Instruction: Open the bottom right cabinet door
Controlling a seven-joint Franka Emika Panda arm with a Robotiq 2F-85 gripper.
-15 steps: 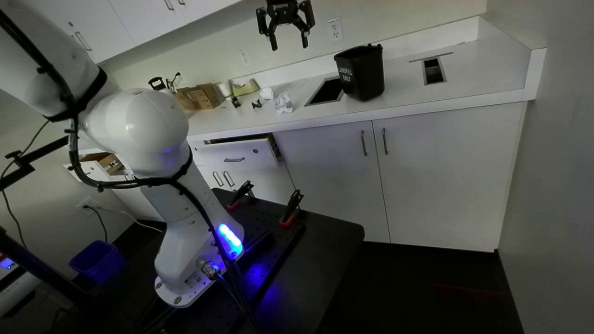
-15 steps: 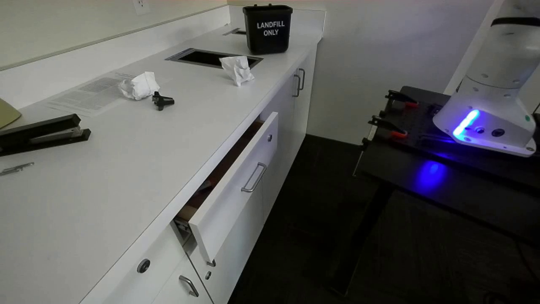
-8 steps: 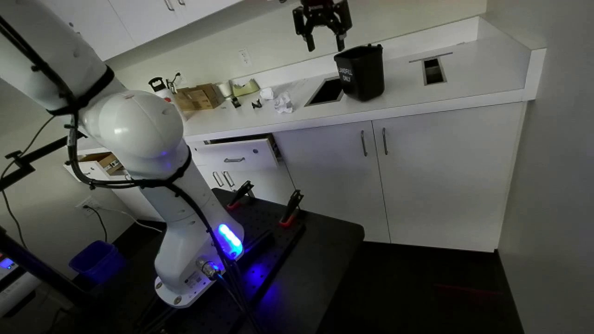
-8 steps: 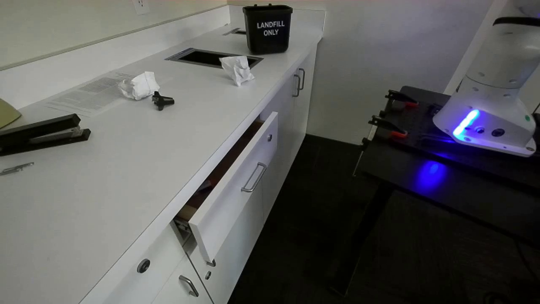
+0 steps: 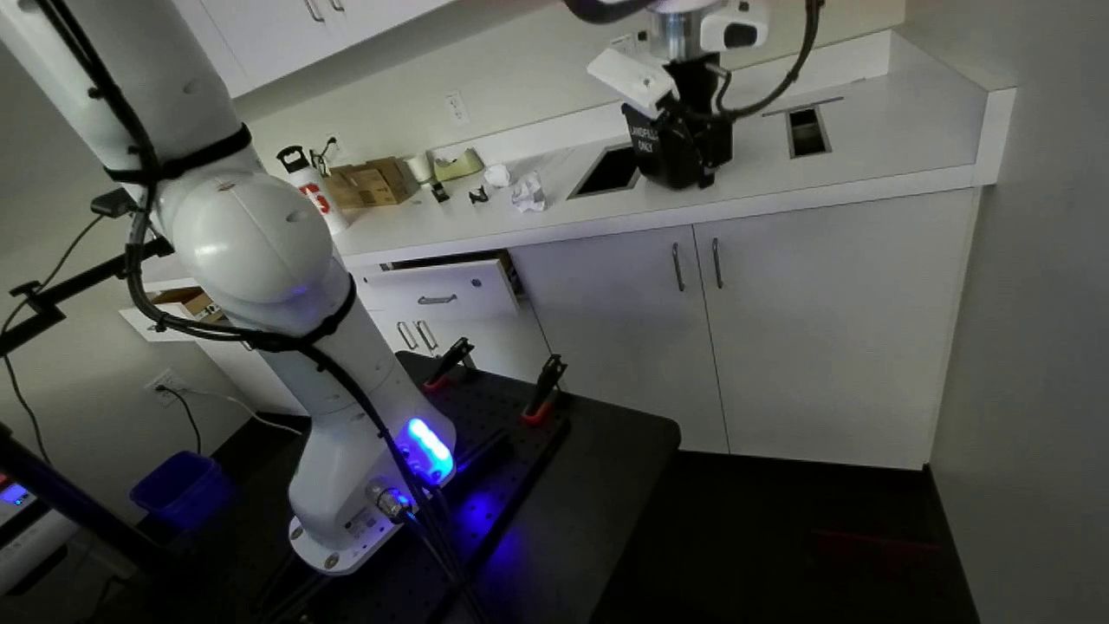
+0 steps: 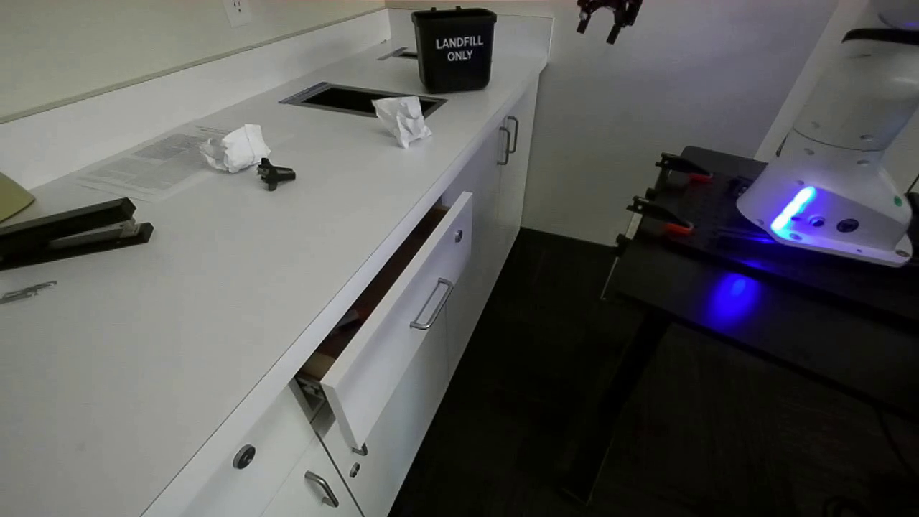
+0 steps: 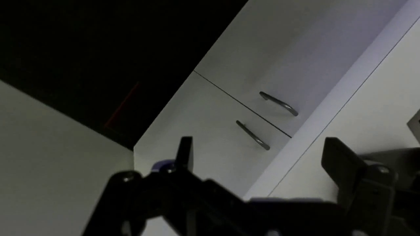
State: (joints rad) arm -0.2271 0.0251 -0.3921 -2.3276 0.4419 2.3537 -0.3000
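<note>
The bottom right cabinet door [image 5: 832,347] is a plain white panel, closed, beside the right-hand wall. Its slim metal bar handle [image 5: 717,263] stands near the top of its left edge. In the wrist view the door [image 7: 210,131] lies below the dark seam, and its handle [image 7: 252,135] shows between the fingers. My gripper [image 7: 259,139] is open and empty, its fingers wide apart. In an exterior view the gripper [image 6: 597,34] hangs high at the top edge, open, apart from the cabinets. In both exterior views it does not touch the handle.
A black landfill bin [image 6: 456,54] stands on the white counter [image 5: 901,130]. The narrower white door [image 5: 615,321] with its own handle is left of the seam. A drawer [image 5: 437,290] stands partly open. A black table [image 5: 624,433] with red-tipped clamps holds the arm's base. A wall [image 5: 1031,303] stands at right.
My gripper has swung right and down, from high above the counter to in front of the bin, and has turned. It has come into the view looking along the counter. The door is unchanged.
</note>
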